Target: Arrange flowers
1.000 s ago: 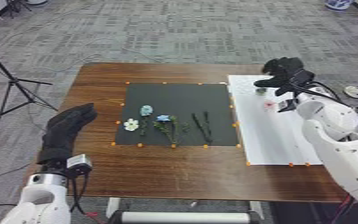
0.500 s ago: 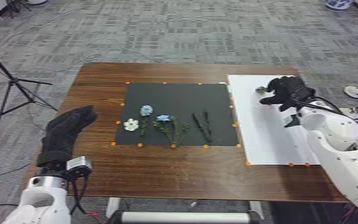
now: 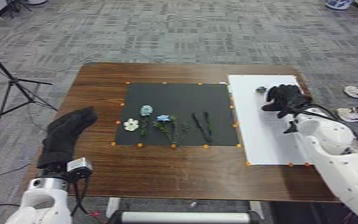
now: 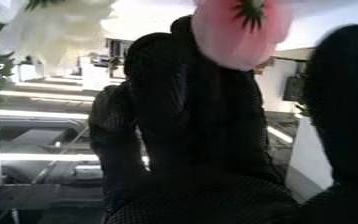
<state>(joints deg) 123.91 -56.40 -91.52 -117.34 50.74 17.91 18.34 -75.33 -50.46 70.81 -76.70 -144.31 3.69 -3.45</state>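
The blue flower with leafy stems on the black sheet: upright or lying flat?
Lying flat: the blue flower's head and leafy stems stretch out along the black sheet.

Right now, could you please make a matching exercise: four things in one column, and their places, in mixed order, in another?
1. White flower
2. Dark twigs
3. Left hand
4. Right hand

A. Over the white sheet
B. Left of the dark mat
C. On the dark mat's left half
D. On the dark mat's right half

Pairs: 1-C, 2-D, 3-B, 4-A
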